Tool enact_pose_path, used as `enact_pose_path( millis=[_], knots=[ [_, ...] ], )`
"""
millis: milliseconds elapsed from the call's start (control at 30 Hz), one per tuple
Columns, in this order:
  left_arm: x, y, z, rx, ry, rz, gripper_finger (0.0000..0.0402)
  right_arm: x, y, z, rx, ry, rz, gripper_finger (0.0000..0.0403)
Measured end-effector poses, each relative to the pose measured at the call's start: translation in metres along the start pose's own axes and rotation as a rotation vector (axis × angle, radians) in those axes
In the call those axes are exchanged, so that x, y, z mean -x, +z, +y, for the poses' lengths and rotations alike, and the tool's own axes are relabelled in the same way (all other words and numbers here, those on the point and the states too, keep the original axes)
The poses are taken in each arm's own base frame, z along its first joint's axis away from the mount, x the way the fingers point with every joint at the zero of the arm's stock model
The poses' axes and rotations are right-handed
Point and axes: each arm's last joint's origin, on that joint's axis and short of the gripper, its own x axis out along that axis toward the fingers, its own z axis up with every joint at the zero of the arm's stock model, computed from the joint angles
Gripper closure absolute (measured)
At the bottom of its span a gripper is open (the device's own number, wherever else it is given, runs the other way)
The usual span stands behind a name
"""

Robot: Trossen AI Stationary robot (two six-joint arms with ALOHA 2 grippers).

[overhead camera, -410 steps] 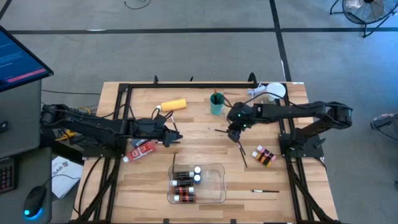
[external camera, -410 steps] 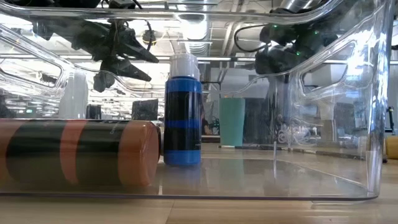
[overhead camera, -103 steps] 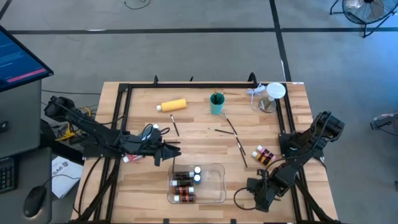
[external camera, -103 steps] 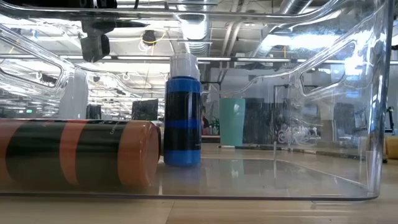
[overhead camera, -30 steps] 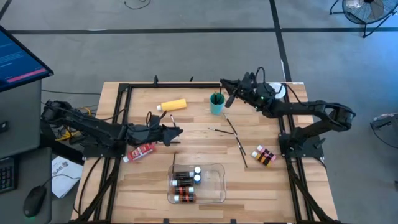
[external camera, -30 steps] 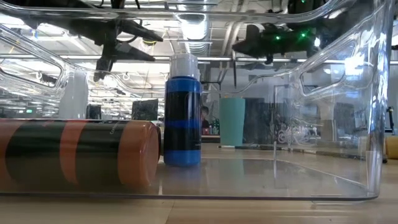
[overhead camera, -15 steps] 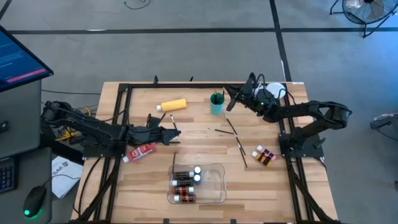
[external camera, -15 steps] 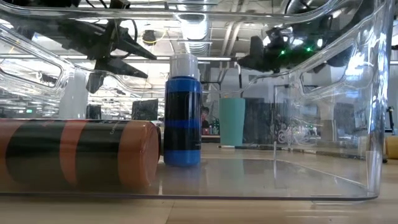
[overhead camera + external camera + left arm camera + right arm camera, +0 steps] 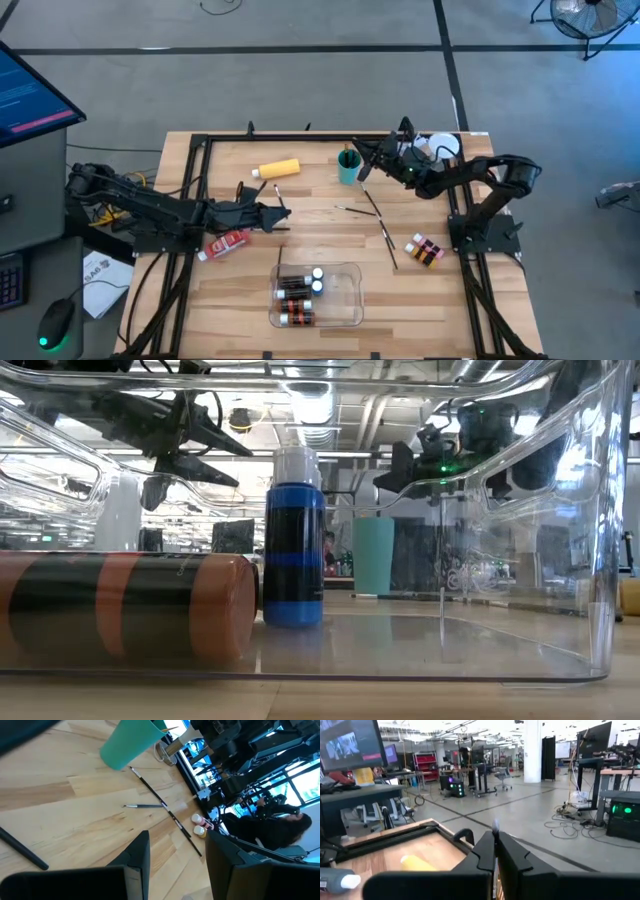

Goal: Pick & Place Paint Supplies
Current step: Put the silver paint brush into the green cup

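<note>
The right gripper (image 9: 367, 160) hangs just beside the teal cup (image 9: 348, 167), fingers pinched on a thin paint brush (image 9: 496, 826) whose tip pokes out between them (bristles up). The left gripper (image 9: 280, 215) stands partly parted and empty, a red paint tube (image 9: 227, 243) lying just behind its fingers.

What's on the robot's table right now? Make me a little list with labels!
Left gripper: jaws open, empty, above the table near the red tube
Right gripper: jaws shut on a thin brush, beside the teal cup
Clear tray: small bottles lying inside
Loose on the table: yellow bottle, loose brushes, a bottle pair near the right side
</note>
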Motion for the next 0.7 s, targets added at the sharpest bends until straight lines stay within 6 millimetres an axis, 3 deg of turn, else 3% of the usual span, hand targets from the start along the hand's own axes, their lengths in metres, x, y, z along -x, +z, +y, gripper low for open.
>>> enact_pose_path(
  millis=[500,700],
  knots=[
    [0.000,0.000,0.000,-0.006,0.002,0.000,0.0302,0.000,0.002,0.001,-0.055,0.003,-0.013,0.0310],
    [0.000,0.000,0.000,-0.006,0.002,-0.001,0.0302,0.003,0.023,0.002,-0.073,0.020,-0.119,0.0295]
  ],
)
